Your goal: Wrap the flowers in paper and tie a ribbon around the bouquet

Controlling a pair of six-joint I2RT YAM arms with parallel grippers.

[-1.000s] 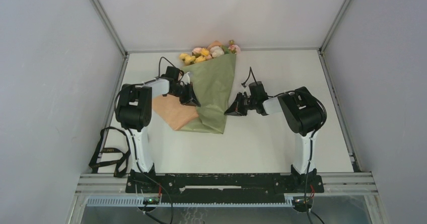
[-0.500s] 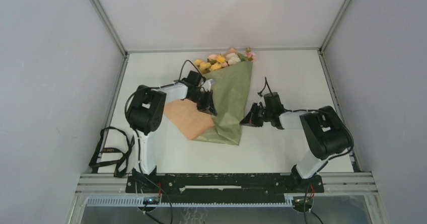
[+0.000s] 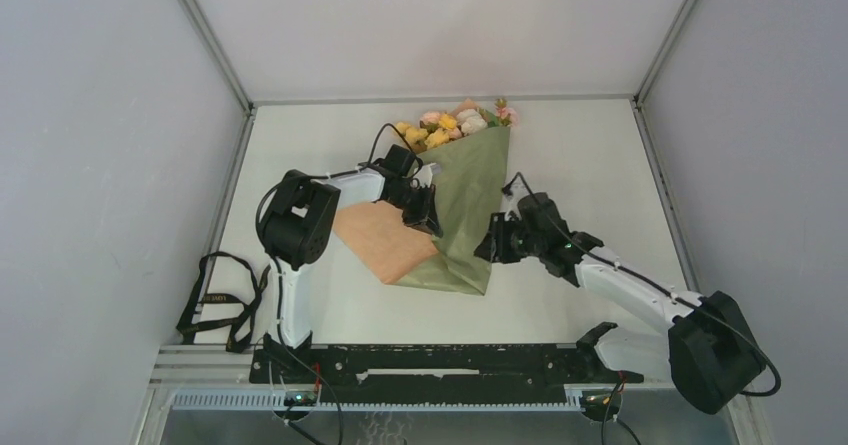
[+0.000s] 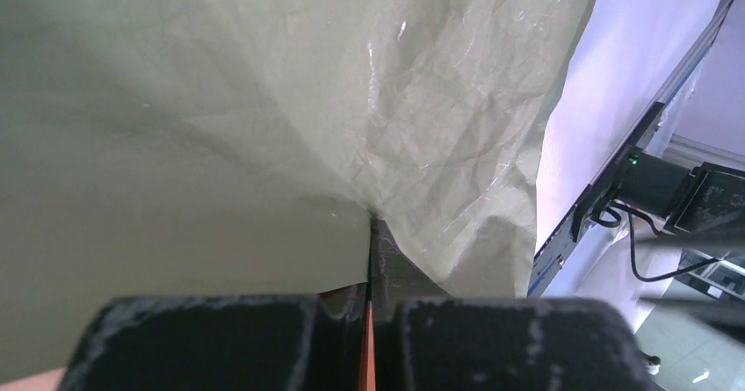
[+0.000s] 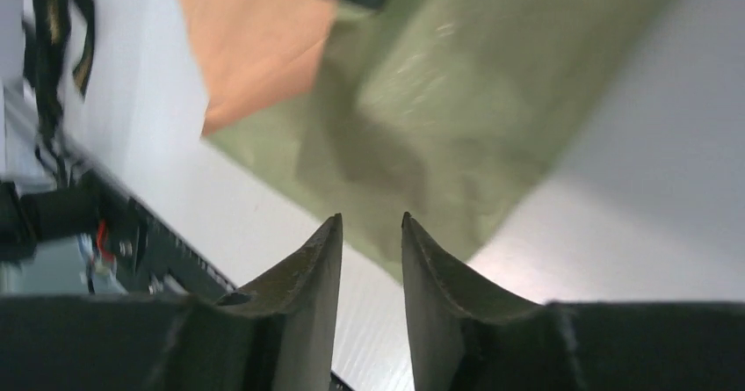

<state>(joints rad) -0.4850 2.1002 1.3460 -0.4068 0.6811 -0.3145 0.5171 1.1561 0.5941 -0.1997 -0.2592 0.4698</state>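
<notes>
The bouquet lies slanted on the table, its flowers in yellow, pink and white at the far end. The paper is olive green outside, with a peach flap spread to the left. My left gripper is shut on the paper's edge, with a peach sliver between its pads. My right gripper stands open just right of the cone's lower edge. In the right wrist view its fingertips are apart with nothing between them, and the green paper lies just beyond. The black ribbon lies at the near left.
The table's white top runs to grey walls on three sides. A black rail with the arm bases crosses the near edge. The ribbon also shows at the top left of the right wrist view.
The bouquet and both grippers have shifted to the right. My right gripper has opened and let go of the paper's right edge, and its arm now stretches out higher. The left stays shut.
</notes>
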